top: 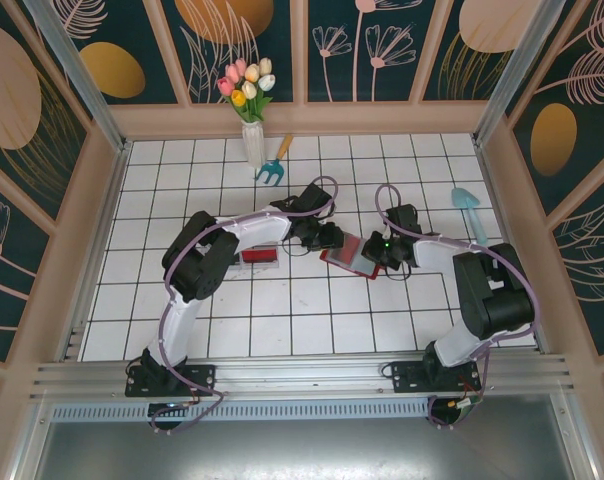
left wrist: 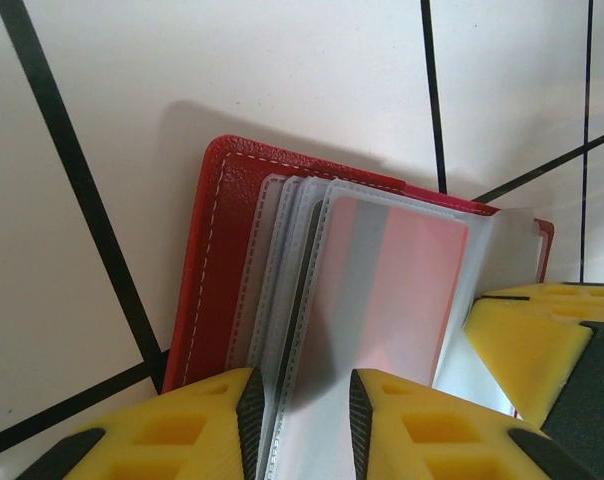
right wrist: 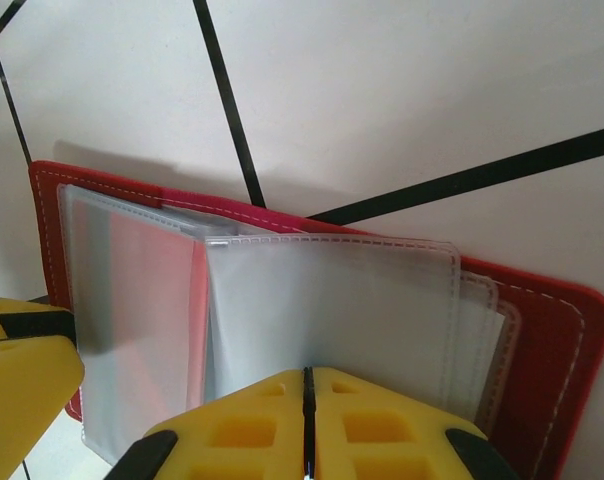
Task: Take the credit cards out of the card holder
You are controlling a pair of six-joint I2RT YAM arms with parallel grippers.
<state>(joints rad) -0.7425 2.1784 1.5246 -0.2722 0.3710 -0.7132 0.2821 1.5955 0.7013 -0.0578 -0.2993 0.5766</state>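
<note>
White tiles with black grid lines cover the counter [top: 312, 320], walled in by flower-patterned panels. At 11 o'clock from the counter's middle a vase of tulips [top: 252, 135] stands by the far wall. A clear tray with red pieces [top: 260, 256] lies at 9 o'clock, partly under the left arm. A blue hand rake [top: 272, 168] rests at the vase's 4 o'clock. The left end effector [left wrist: 302, 410] is part open over a sheaf of clear sleeves [left wrist: 282, 280], one of them carrying a pink-and-grey card [left wrist: 392, 290]. The card holder [top: 344, 256] lies open at 3 o'clock, just off the middle, its red cover on the tiles between both end effectors. The right end effector [right wrist: 307, 400], at the holder's 3 o'clock, has its jaws pressed together on one sleeve's edge. A teal trowel [top: 469, 210] lies at 2 o'clock.
</note>
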